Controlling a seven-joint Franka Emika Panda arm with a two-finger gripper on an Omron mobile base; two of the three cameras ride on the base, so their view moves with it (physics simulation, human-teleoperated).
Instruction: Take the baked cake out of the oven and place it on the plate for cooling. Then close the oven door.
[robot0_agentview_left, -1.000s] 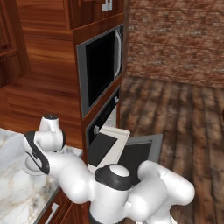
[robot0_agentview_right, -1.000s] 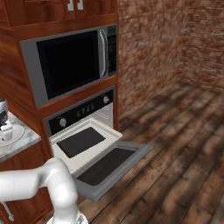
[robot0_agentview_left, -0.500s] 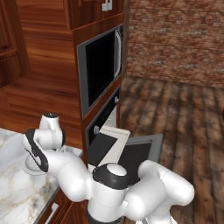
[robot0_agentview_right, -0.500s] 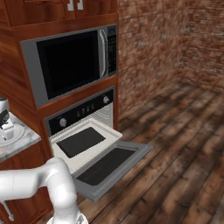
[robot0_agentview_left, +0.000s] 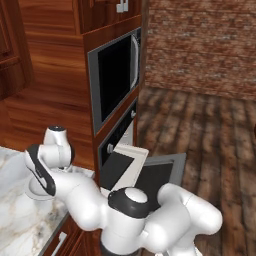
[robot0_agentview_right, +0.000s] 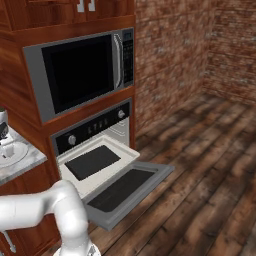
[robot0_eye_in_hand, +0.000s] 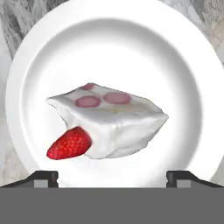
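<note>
- Brick walls and a dark plank floor close off the kitchen behind a tall wooden cabinet.
- Set into that cabinet is a black-windowed microwave, and right under it sits the oven with its row of knobs.
- The oven door hangs dropped open, lying flat out over the floor, and a pale tray juts from the opening above it.
- To the arm's left a marble table carries the plate, seen in the right base view as a small white disc at the left edge.
- The cake lies tipped on its side in the middle of the plate, white with pink slices on top and a red strawberry at its lower left.
- The gripper hovers right over the plate with its jaws spread wide; the two dark tips stand apart on either side of the cake, clear of it and holding nothing.
- In the left base view the white arm bends down over the table.
</note>
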